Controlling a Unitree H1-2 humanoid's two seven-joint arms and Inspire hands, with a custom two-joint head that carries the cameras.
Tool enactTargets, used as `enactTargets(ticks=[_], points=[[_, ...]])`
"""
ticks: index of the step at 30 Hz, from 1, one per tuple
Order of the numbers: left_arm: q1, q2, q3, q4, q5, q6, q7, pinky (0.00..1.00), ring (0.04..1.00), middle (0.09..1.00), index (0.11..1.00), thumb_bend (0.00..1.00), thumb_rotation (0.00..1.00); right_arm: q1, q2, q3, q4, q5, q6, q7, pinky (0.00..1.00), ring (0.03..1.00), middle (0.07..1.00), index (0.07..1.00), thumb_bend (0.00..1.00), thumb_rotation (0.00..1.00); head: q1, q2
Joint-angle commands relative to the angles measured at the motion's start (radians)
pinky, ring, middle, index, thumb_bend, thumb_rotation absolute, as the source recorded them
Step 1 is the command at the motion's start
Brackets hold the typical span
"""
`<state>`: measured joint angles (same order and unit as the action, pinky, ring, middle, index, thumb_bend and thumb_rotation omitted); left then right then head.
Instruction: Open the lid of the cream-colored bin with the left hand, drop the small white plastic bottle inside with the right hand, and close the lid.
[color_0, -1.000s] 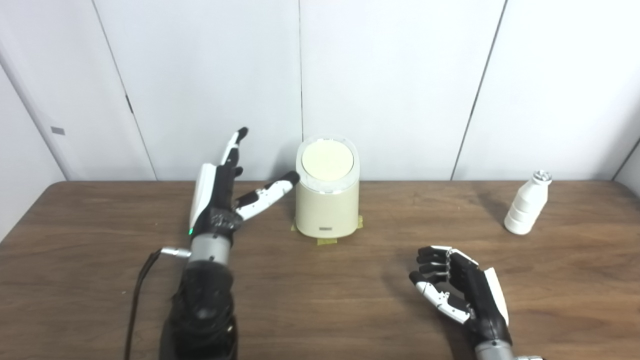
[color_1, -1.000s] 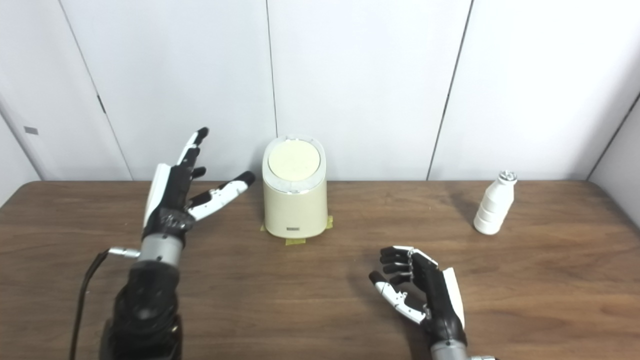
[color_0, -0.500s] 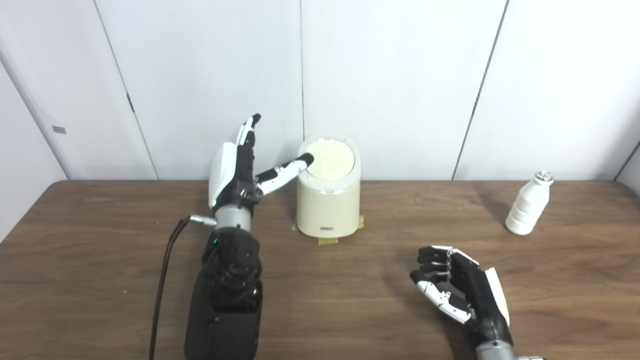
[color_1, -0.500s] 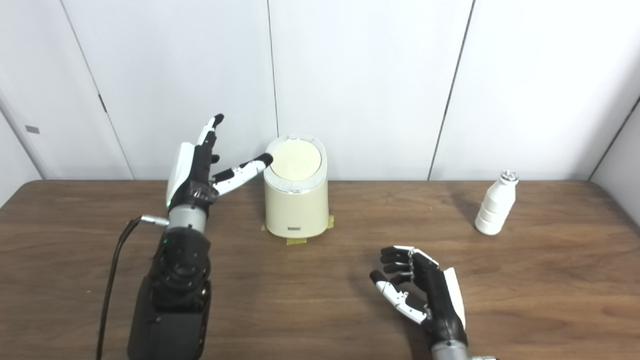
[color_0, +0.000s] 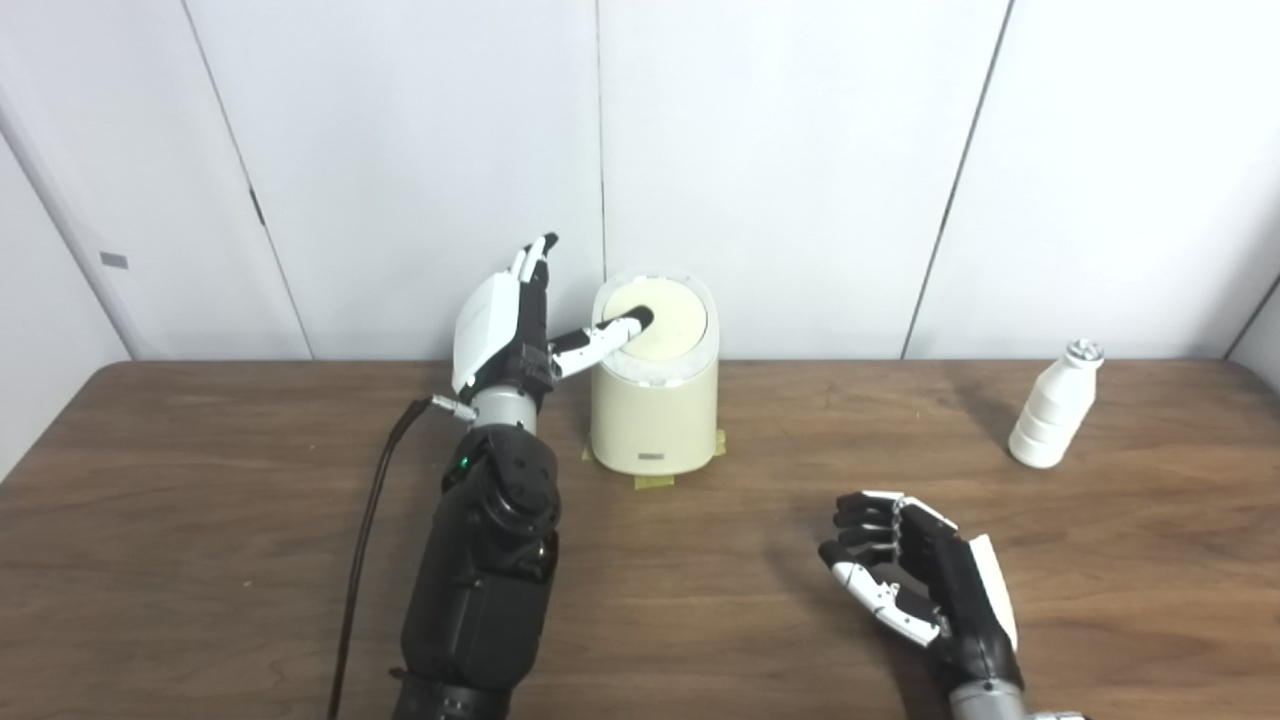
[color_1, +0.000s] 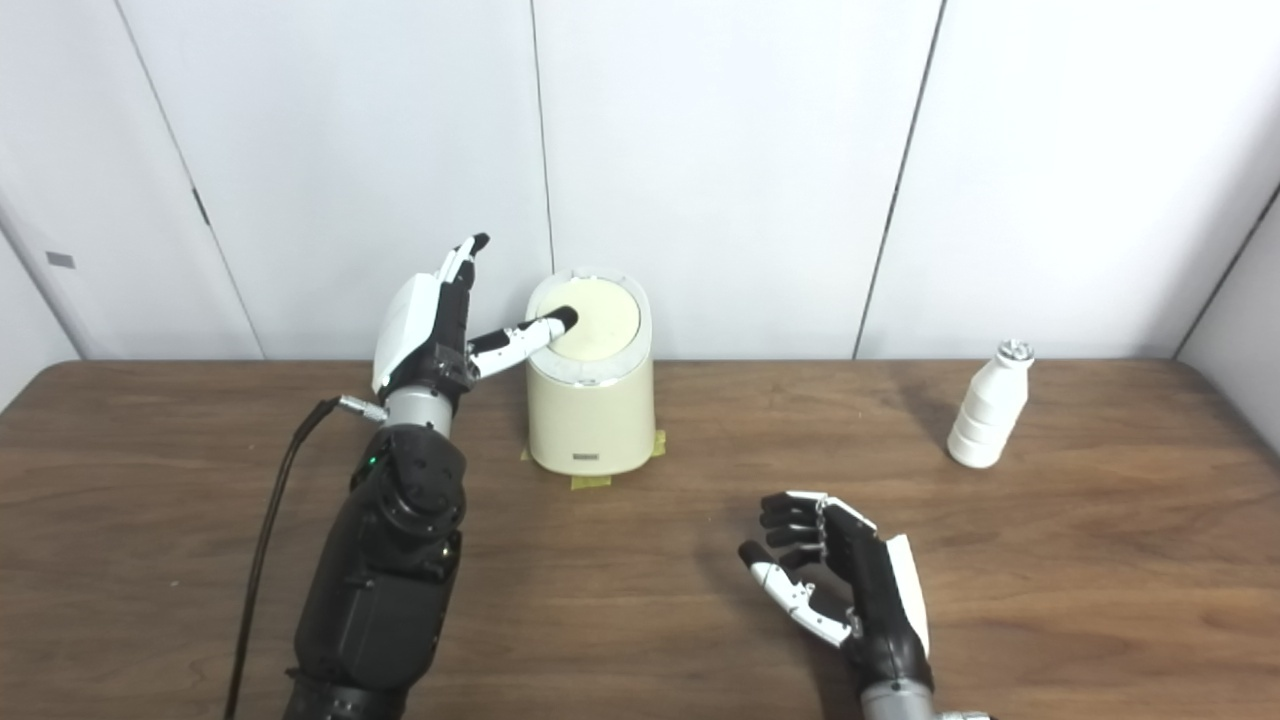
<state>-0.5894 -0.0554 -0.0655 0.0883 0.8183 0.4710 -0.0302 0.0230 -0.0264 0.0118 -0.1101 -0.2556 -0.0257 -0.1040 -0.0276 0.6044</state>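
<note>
The cream-colored bin (color_0: 655, 400) stands at the back middle of the table, its round lid (color_0: 665, 325) flat on top. My left hand (color_0: 510, 325) is raised just left of the bin, open, fingers pointing up; its thumb reaches over the lid's left part and its tip hovers there. The small white plastic bottle (color_0: 1050, 420) stands upright at the far right. My right hand (color_0: 915, 585) rests low near the front right, fingers loosely curled and apart, holding nothing, well away from the bottle.
Yellow tape bits (color_0: 655, 482) mark the bin's foot. A black cable (color_0: 365, 560) trails from my left wrist to the front edge. The brown wooden table (color_0: 200, 520) ends at a white panelled wall (color_0: 800, 150) right behind the bin.
My left arm has moved forward and right, bringing the hand closer to the bin; the thumb went from the bin's side to above the lid. The right hand and bottle stayed put.
</note>
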Motion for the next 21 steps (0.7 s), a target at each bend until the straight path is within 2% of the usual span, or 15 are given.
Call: enactTargets(ticks=[1,11,14,17,19,21], points=[[-0.075,0.007,-0.009,-0.005,-0.004,-0.004,0.042,0.95,1.000,1.000,1.000,0.79,0.47,-0.024,0.004,0.001,-0.025,-0.002,-0.040,-0.013,0.48,0.587,0.609,0.600,0.31,0.24,-0.001,0.000],[-0.093,-0.015,-0.023,0.053,0.019,-0.001,0.068,0.97,1.000,1.000,1.000,0.78,0.42,-0.019,-0.009,0.010,-0.029,-0.019,-0.042,-0.012,0.48,0.589,0.612,0.604,0.28,0.19,-0.002,-0.009],[-0.106,-0.017,-0.027,0.082,0.017,-0.002,0.082,0.96,1.000,1.000,1.000,0.75,0.46,-0.017,-0.001,0.005,-0.026,-0.002,-0.041,-0.013,0.49,0.592,0.613,0.606,0.30,0.18,-0.002,-0.015],[-0.114,-0.015,-0.032,0.100,0.019,-0.002,0.085,0.96,1.000,1.000,1.000,0.75,0.53,-0.018,-0.001,0.009,-0.022,-0.008,-0.050,-0.016,0.49,0.585,0.606,0.601,0.29,0.16,-0.006,-0.016],[-0.120,-0.014,-0.035,0.110,0.026,-0.001,0.081,0.97,1.000,1.000,1.000,0.75,0.62,-0.018,-0.002,0.013,-0.025,-0.016,-0.047,-0.016,0.49,0.587,0.610,0.605,0.29,0.15,-0.007,-0.016],[-0.126,-0.014,-0.038,0.120,0.031,-0.001,0.081,0.97,1.000,1.000,1.000,0.75,0.65,-0.017,-0.002,0.015,-0.029,-0.025,-0.039,-0.017,0.49,0.590,0.614,0.607,0.28,0.16,-0.007,-0.016]])
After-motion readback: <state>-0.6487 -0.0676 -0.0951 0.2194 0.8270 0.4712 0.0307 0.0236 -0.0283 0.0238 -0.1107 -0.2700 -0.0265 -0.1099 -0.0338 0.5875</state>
